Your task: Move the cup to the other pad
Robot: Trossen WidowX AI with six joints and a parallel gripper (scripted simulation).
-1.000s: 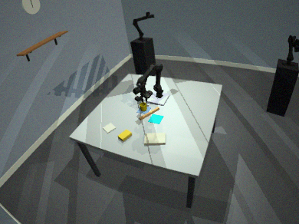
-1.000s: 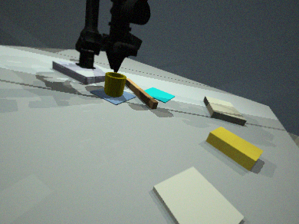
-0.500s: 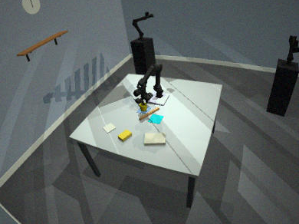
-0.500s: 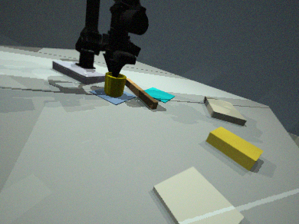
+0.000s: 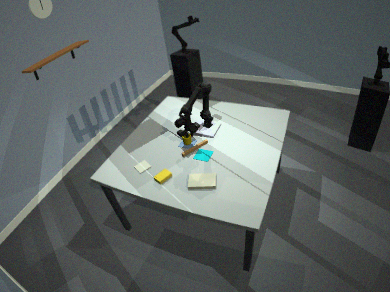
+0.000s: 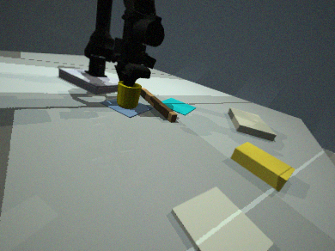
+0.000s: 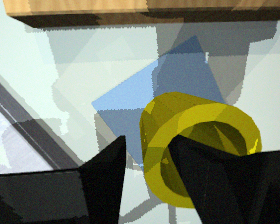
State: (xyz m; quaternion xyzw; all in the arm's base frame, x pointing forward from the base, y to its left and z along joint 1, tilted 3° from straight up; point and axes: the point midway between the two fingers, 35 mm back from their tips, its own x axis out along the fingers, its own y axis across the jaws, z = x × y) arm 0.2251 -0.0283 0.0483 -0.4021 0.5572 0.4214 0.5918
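The yellow cup (image 5: 187,140) (image 6: 129,96) (image 7: 170,107) stands upright on the blue pad (image 6: 130,113) (image 7: 187,67). My gripper (image 5: 187,134) (image 6: 129,82) (image 7: 149,138) is partly open at the cup's rim. In the wrist view its right finger reaches over the cup's mouth and its left finger is outside the cup, with the near wall between them and a gap beside the left finger. No marbles show; the finger and shadow hide much of the cup's inside. The other pad, cyan (image 5: 203,155) (image 6: 182,107), lies beyond the wooden bar.
The wooden bar (image 5: 195,148) (image 6: 160,105) (image 7: 140,7) lies between the two pads. A yellow block (image 5: 163,176) (image 6: 262,164), a cream slab (image 5: 202,181) (image 6: 251,122) and a pale flat square (image 5: 142,166) (image 6: 221,219) lie farther off. The arm's base plate (image 5: 210,129) (image 6: 82,79) is beside the blue pad.
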